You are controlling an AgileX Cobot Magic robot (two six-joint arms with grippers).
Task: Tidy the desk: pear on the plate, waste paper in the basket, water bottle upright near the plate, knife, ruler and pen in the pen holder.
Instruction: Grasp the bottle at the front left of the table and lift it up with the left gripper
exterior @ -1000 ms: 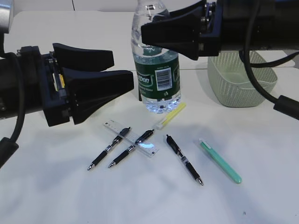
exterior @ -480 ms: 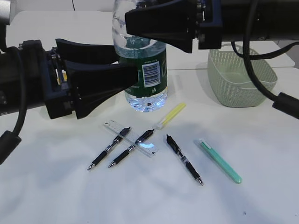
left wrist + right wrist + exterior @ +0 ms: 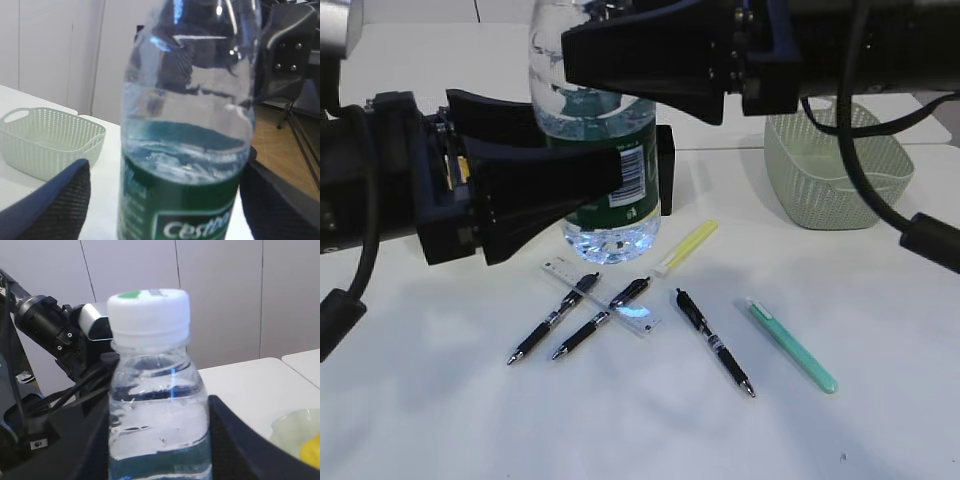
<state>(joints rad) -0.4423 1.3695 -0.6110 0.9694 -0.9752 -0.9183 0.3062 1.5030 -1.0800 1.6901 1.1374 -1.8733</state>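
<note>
Step in hand: handover of the water bottle, upright, base lifted well clear of the surface.
Right end effector: came in from the right and crossed the middle; jaws stood partly closed on the bottle's clear upper body, one on each side, carrying it.
Left end effector: jaws were spread wide, bracketing the green label with a gap on both sides; nothing was held.
Bottle position: above the far ends of the ruler and the pens, well left of the basket.
Doing it well: close the left jaws squarely on the label band, low on the body; keep the right grip firm until the left one bites, then release. Keep the bottle vertical so the water does not swing it, and set it down clear of the pens.
Hidden: the plate was not identifiable in any view; a pale rim with something yellow at the right wrist view's lower corner was possibly the plate and pear, but too cropped to say.
Cut off: bottle cap out of frame in the exterior view; seen only from the right wrist.
Pen holder: black, partly hidden behind the bottle.
</note>
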